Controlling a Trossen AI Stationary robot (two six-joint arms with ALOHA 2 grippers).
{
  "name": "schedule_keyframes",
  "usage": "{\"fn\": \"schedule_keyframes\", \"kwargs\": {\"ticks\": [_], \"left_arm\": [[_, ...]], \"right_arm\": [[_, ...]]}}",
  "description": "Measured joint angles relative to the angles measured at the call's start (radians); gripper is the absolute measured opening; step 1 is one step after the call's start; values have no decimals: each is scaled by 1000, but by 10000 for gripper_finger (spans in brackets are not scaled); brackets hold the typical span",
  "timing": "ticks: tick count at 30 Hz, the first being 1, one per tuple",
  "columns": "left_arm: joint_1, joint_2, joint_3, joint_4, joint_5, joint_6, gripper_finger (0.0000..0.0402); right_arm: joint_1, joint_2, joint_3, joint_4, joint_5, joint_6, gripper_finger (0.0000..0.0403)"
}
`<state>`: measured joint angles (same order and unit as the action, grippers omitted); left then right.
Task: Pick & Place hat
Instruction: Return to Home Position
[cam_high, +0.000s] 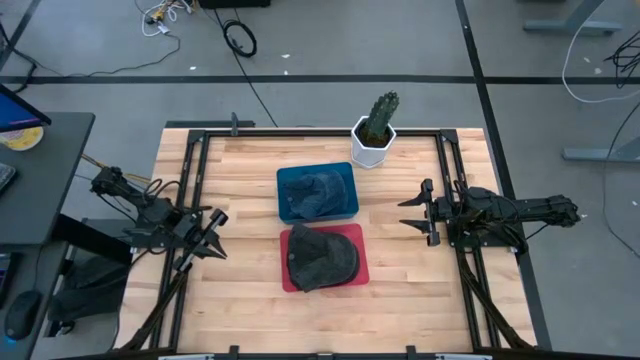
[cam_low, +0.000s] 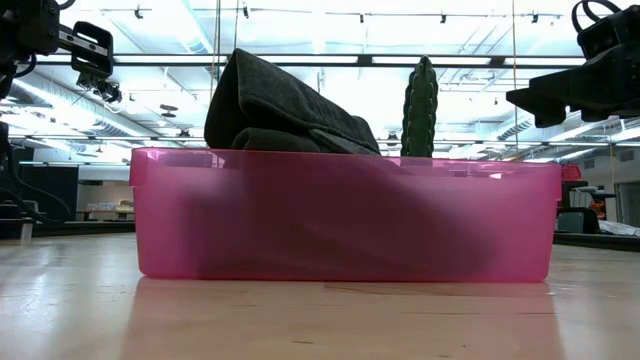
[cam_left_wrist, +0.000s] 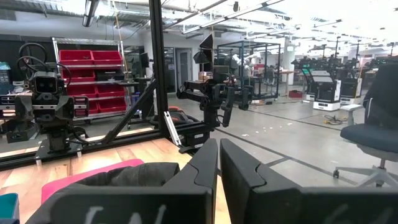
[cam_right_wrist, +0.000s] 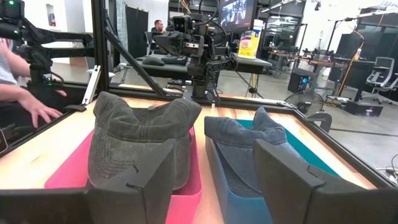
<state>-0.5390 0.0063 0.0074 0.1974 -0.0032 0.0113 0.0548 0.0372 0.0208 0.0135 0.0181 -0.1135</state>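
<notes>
A dark grey hat (cam_high: 322, 258) sits crumpled in a pink bin (cam_high: 288, 282) at the table's middle, its crown rising above the bin wall (cam_low: 340, 215). A blue hat (cam_high: 317, 190) lies in a blue bin (cam_high: 346, 208) just behind it. My left gripper (cam_high: 213, 242) hovers shut to the left of the pink bin, above the table. My right gripper (cam_high: 410, 212) hovers open to the right of both bins, fingers pointing at them. In the right wrist view the grey hat (cam_right_wrist: 143, 140) and the blue hat (cam_right_wrist: 249, 140) stand side by side ahead of the open fingers.
A cactus in a white pot (cam_high: 375, 132) stands at the table's far edge behind the blue bin. Black frame rails (cam_high: 195, 200) run along the table's left and right sides. A person's hand (cam_right_wrist: 37, 109) rests beyond the table's front side. Bare wood lies in front of the bins.
</notes>
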Motion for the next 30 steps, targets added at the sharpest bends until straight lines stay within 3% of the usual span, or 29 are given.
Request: {"fn": "schedule_keyframes", "kwargs": {"ticks": [30], "left_arm": [[0, 0, 0, 0, 0, 0, 21]], "right_arm": [[0, 0, 0, 0, 0, 0, 217]]}}
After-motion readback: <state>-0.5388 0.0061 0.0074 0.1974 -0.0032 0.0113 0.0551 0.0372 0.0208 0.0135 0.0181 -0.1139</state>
